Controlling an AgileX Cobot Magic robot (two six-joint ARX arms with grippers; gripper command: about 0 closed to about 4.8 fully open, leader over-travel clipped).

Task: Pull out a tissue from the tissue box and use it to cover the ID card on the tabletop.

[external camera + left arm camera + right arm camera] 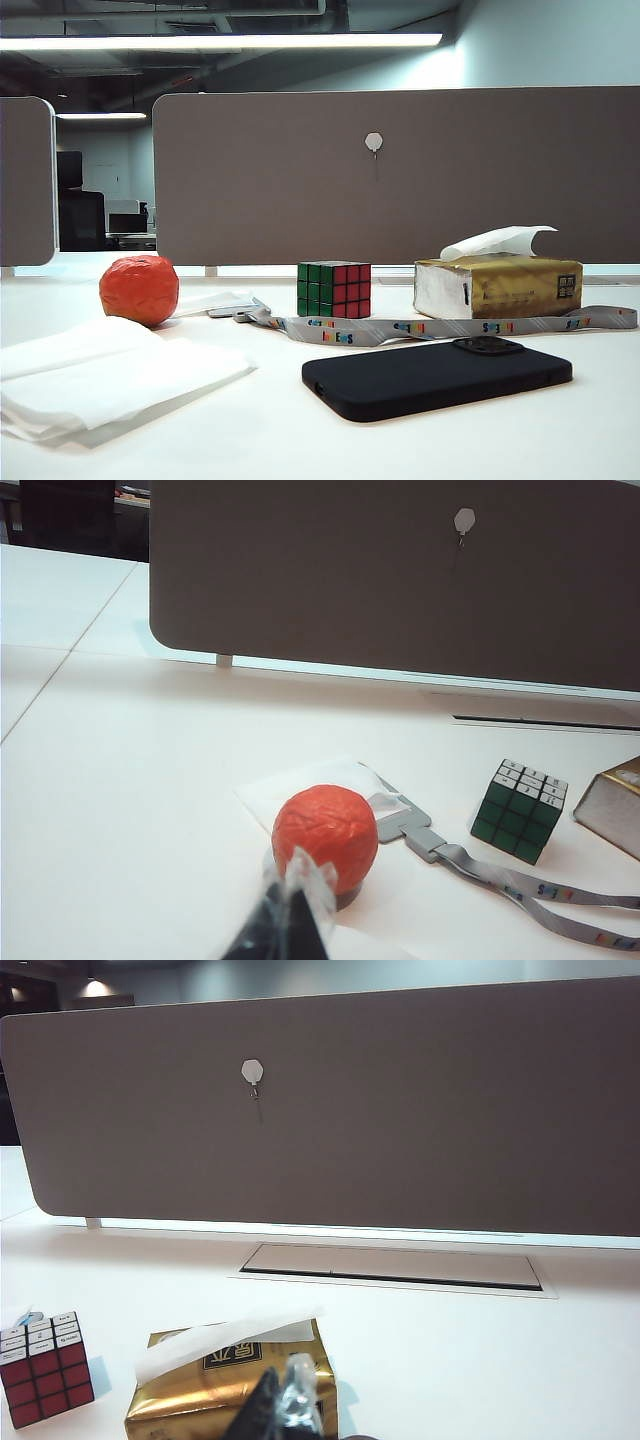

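Now the pulling step is already done. The closed right gripper point(285, 1405) is hanging over the box point(498, 286), its tissue point(497, 241) sticking up. The left gripper point(290, 920), fingers together, is waiting by the orange ball point(325, 837). The card point(385, 802) is lying beside the ball.

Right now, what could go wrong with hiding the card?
1. The tissue lies over the ID card, but the end by the lanyard peeks out, so the card may show.
2. The orange ball sits beside the tissue; a roll could drag it.
Left gripper, above the ball, and right gripper, above the tissue box, are shut.
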